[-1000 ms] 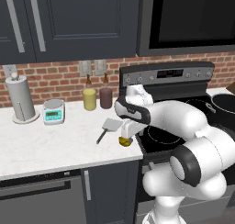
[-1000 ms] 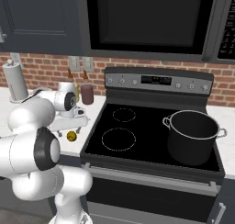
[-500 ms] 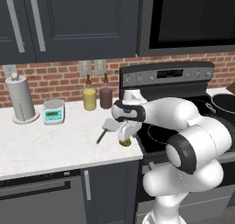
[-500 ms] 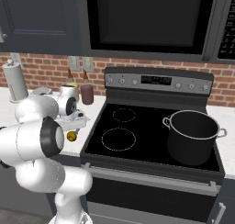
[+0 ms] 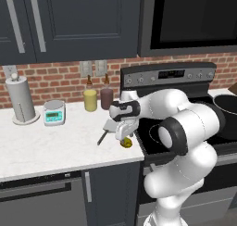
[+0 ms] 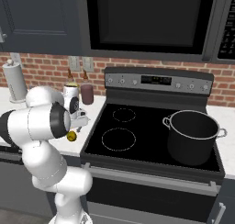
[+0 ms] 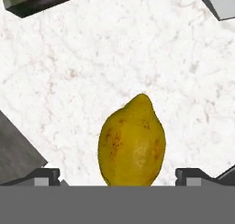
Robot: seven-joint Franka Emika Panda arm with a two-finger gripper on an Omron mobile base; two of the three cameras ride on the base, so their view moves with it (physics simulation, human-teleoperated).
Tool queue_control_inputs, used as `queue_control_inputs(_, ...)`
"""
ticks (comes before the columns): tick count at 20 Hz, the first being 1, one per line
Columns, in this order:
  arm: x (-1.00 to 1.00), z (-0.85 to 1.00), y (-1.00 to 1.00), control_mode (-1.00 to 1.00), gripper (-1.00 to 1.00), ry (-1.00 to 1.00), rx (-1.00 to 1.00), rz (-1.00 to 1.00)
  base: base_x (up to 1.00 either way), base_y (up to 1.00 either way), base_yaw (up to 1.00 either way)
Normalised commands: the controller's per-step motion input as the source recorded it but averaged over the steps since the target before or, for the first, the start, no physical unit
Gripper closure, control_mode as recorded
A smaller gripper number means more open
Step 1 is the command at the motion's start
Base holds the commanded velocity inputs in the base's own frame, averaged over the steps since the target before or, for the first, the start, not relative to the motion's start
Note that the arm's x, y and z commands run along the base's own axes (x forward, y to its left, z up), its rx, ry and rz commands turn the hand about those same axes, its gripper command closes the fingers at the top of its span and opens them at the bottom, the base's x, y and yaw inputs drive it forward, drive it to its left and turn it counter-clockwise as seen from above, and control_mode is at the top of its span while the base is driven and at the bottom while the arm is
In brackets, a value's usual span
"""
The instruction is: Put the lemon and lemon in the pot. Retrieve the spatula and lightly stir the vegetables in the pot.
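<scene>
Between the spread fingers of the claw, a lemon is lying on the worktop; closing off-centre risks it squirting away toward the stove edge.

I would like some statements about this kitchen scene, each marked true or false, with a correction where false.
1. The tool is open, with the lemon between its fingertips. True.
2. The pot stands on the white counter. False: it stands on the stove.
3. A lemon already lies in the pot. False: the pot looks empty.
4. The spatula lies on the counter beside the lemon. True.
5. The tool holds the spatula. False: the spatula lies untouched.
</scene>
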Motion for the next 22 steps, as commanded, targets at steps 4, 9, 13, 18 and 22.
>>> queue_control_inputs(4,0.11,-0.32,0.01,-1.00,-1.00,0.00,0.00,0.00,0.00,0.00,0.00)
queue_control_inputs(9,0.04,-0.34,0.02,-1.00,-1.00,0.00,0.00,0.00,0.00,0.00,0.00)
queue_control_inputs(13,0.00,-0.28,0.00,-1.00,-1.00,0.00,0.00,0.00,0.00,0.00,0.00)
queue_control_inputs(18,-0.06,-0.15,0.00,-1.00,1.00,0.00,0.00,0.00,0.00,0.00,0.00)
queue_control_inputs(22,0.00,-0.01,0.00,-1.00,1.00,0.01,0.00,0.00,0.00,0.00,0.00)
